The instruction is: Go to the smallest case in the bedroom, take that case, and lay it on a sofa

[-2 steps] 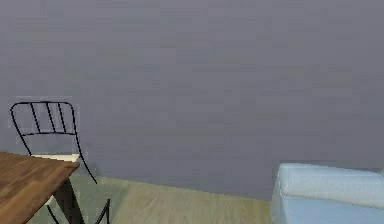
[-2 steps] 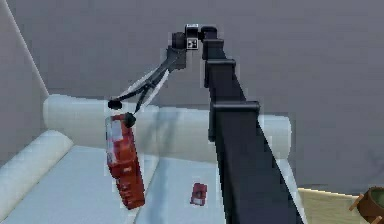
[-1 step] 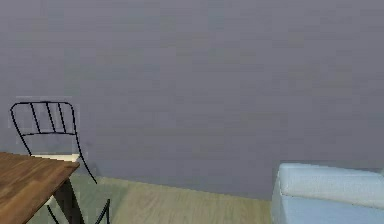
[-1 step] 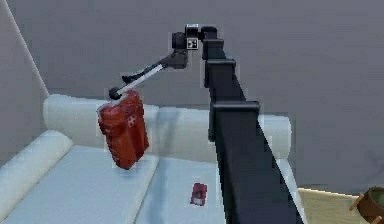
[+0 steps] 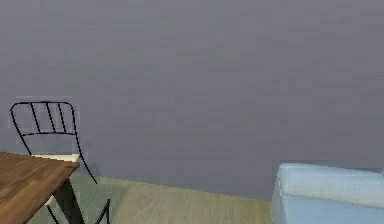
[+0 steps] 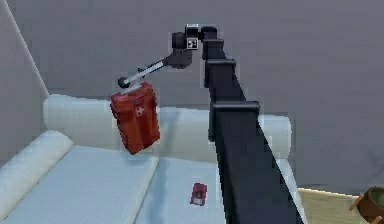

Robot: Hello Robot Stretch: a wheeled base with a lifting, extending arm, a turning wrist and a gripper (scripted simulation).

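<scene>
One red case [image 6: 136, 117] hangs at the jaws. One pale sofa [image 6: 70, 175] lies under and behind the jaws. One small red object [image 6: 199, 192] lies on its seat, below the jaws, near the one dark arm [image 6: 235, 130]. The forward view has one wire-backed chair [image 5: 58, 156] and one wooden desk [image 5: 25, 180].

Pale sofa [image 6: 85, 182] w/ small red item [image 6: 199, 192] on seat.

the arm [image 6: 235, 120] is stretched far out, its gripper [image 6: 125, 82] slanting down-left, holding a red case [image 6: 136, 117] aloft.
</scene>
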